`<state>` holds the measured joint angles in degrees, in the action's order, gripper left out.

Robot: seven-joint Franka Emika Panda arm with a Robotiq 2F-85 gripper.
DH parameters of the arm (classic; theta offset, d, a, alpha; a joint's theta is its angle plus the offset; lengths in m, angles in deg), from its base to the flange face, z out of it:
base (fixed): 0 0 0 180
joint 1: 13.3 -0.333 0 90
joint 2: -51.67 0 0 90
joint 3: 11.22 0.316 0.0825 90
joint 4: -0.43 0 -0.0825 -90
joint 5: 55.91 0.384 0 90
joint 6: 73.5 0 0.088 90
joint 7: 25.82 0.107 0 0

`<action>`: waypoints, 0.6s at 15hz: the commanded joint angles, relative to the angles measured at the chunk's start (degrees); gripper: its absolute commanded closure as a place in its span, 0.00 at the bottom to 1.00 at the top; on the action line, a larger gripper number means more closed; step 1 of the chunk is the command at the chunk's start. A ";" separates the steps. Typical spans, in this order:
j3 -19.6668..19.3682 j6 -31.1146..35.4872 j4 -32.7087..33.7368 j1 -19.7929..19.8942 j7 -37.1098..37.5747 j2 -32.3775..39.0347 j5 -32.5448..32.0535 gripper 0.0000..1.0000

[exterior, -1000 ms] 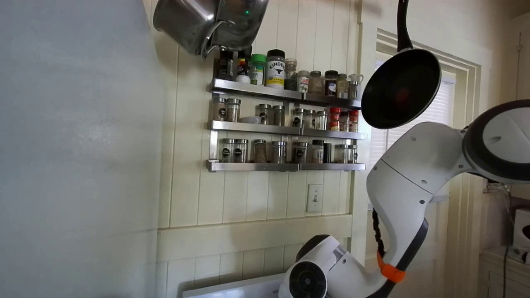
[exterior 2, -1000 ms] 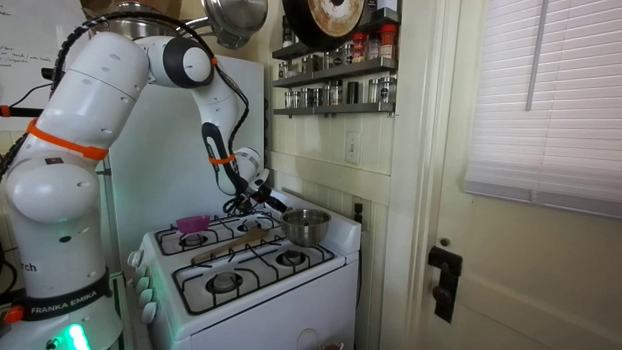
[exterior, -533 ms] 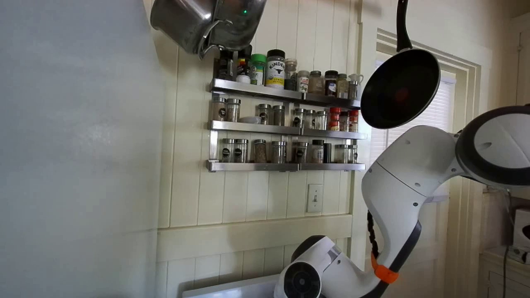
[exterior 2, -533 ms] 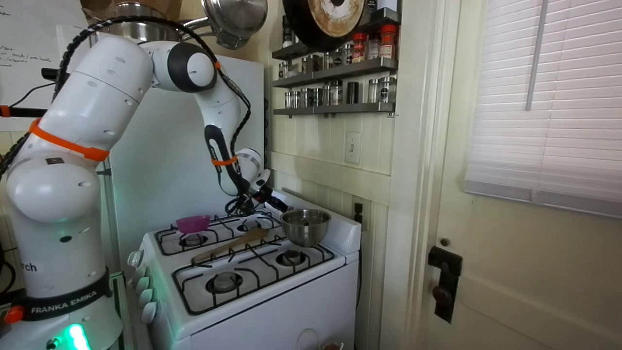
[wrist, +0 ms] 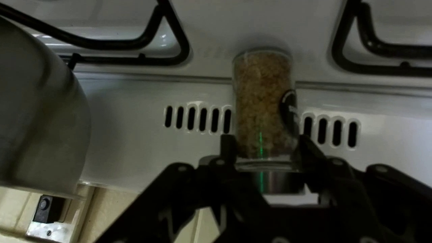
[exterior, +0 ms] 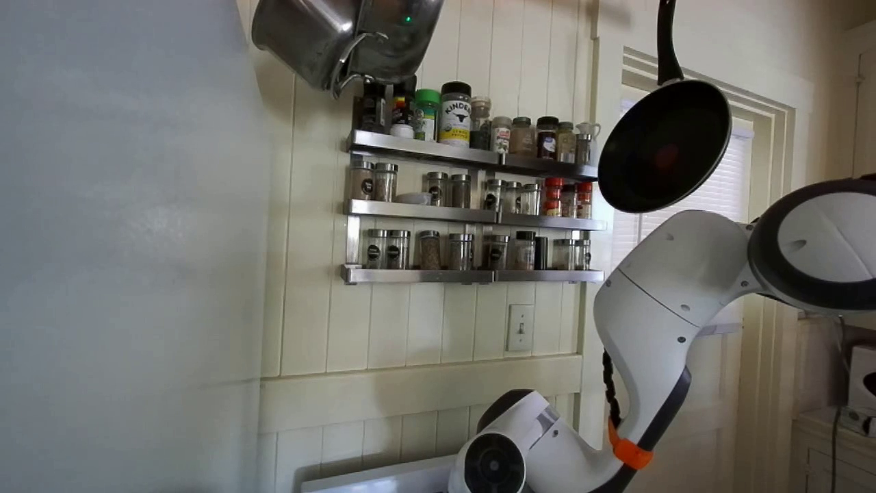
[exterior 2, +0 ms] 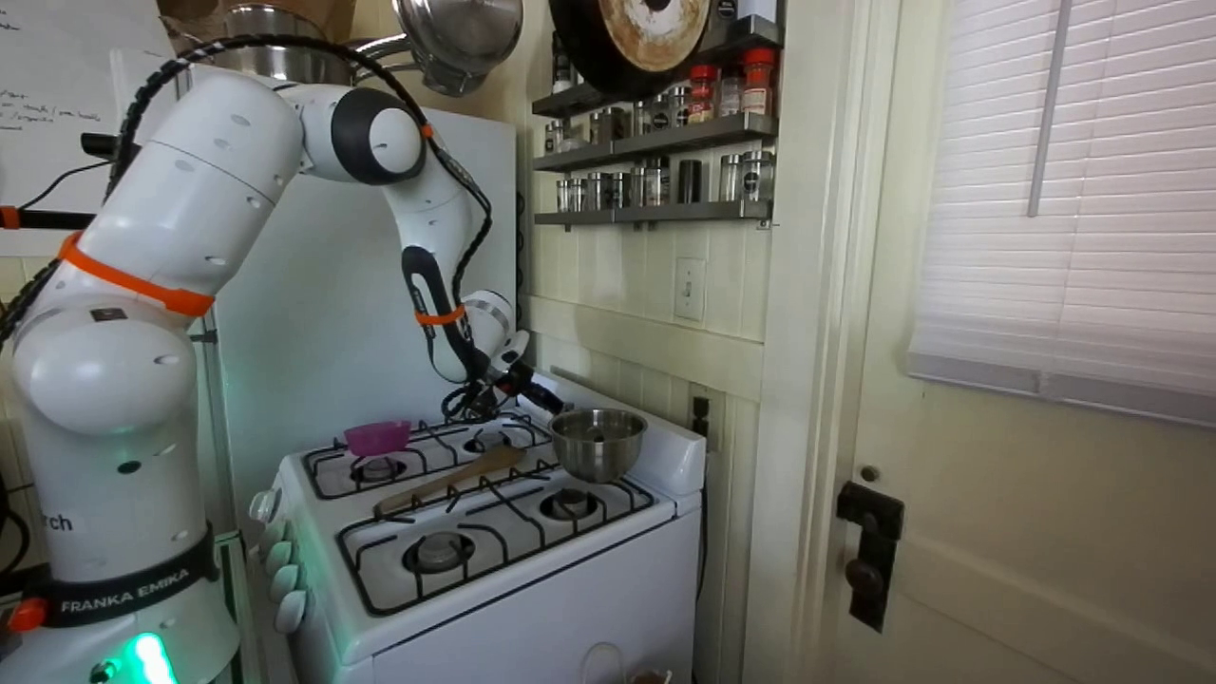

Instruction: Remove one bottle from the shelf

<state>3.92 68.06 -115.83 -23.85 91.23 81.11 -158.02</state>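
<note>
The bottle (wrist: 263, 101), a clear jar of tan grains with a dark round label and a metal lid, is between the black fingers (wrist: 228, 146) in the wrist view. My gripper (wrist: 266, 150) is shut on it near the lid end, above the rear of the stove top. In an exterior view the gripper (exterior 2: 540, 394) is small and dark beside the metal bowl, and the bottle cannot be made out there. The metal shelf (exterior: 417, 276) hangs on the panelled wall, well above the hand, with several jars on its three tiers.
A steel bowl (exterior 2: 597, 446) sits on the stove (exterior 2: 532, 589) close to the hand. A wooden spoon (exterior 2: 456, 480) and a pink bowl (exterior 2: 378, 438) lie on the burner grates. Pans (exterior: 664, 147) and pots (exterior: 342, 41) hang near the shelf. A fridge (exterior 2: 313, 313) stands beside the stove.
My arm's elbow has sunk slightly, moving left in an exterior view where the wrist also drifts a little left. The hanging pan sways a bit. The shelf's jars look unchanged.
</note>
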 commanded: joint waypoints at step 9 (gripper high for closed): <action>-0.23 1.10 1.05 -0.87 0.32 1.53 -0.89 0.27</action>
<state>3.93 68.10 -115.38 -24.38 91.23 81.47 -158.02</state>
